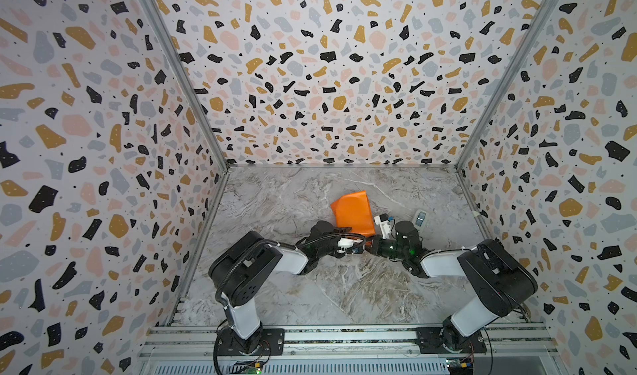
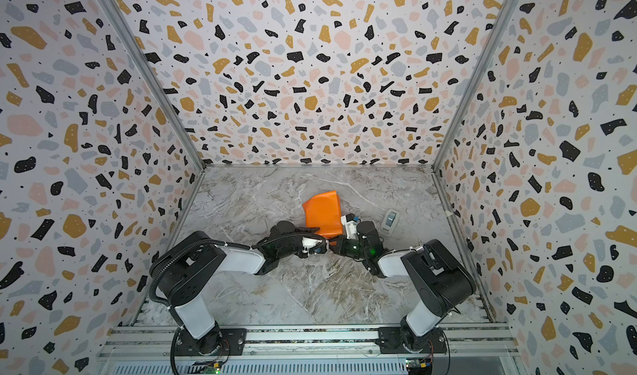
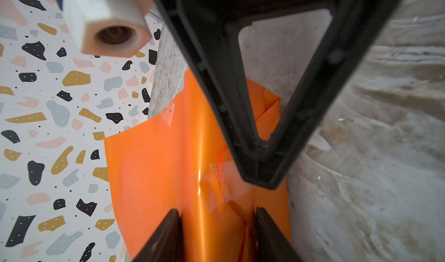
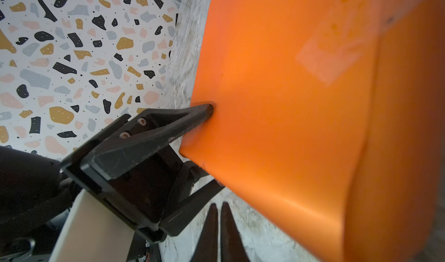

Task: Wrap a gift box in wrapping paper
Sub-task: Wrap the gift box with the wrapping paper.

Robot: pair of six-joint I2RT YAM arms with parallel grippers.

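The wrapping paper (image 1: 351,211) (image 2: 324,211) lies orange face out, folded into a bundle on the marble table in both top views. Clear tape patches (image 4: 322,58) show on it. The gift box is hidden, with only paper showing. My left gripper (image 3: 218,210) is shut on the near end of the bundle, one finger on each side (image 4: 197,114). My right gripper (image 4: 218,206) is shut and empty, its tips beside the bundle's near edge. In the left wrist view the right gripper (image 3: 262,176) overlaps a taped fold; contact cannot be told.
A small grey-white device (image 1: 420,218) (image 2: 390,221) lies on the table to the right of the bundle. Speckled walls (image 1: 103,149) enclose the table on three sides. Both arms meet in the middle, just in front of the bundle.
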